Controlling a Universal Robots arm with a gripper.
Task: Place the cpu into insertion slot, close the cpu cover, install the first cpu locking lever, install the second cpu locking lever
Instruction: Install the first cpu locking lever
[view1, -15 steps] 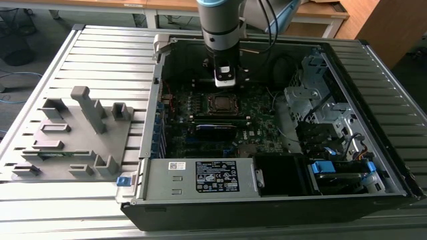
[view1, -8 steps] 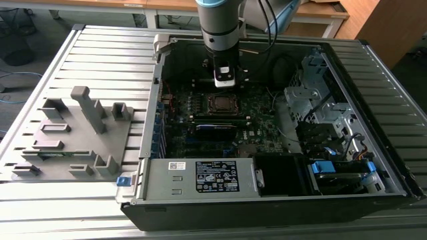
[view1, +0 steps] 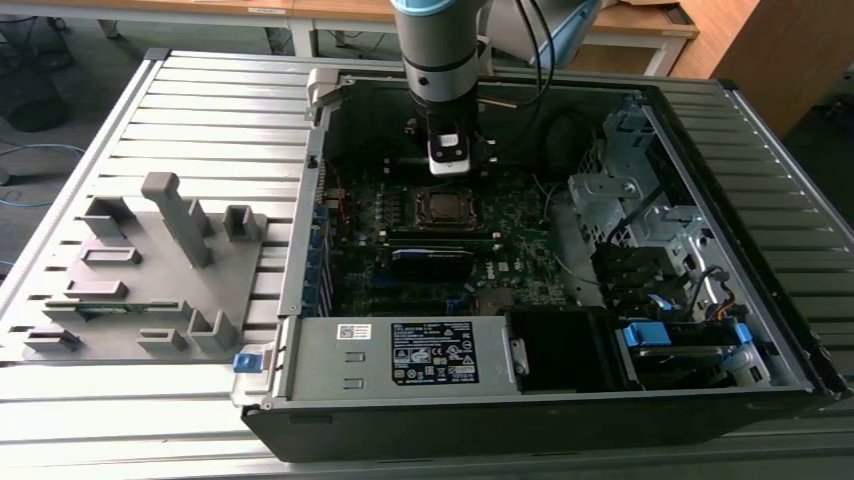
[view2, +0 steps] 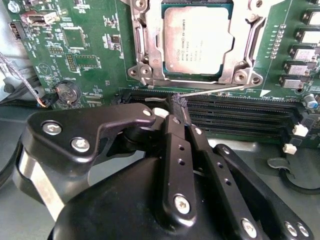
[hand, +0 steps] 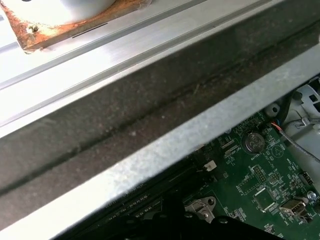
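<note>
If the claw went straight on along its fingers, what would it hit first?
Probably the thin locking lever beside the chip: the claw's closed tips sit right at its end. Just beyond lie the black memory slots. Depth is unclear, so contact may already exist.

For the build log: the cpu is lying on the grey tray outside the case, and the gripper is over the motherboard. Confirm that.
Wrong on where the chip lies. The cpu is seated in the insertion slot on the motherboard, as the second wrist view shows. The rest stands: the gripper is over the motherboard.
</note>
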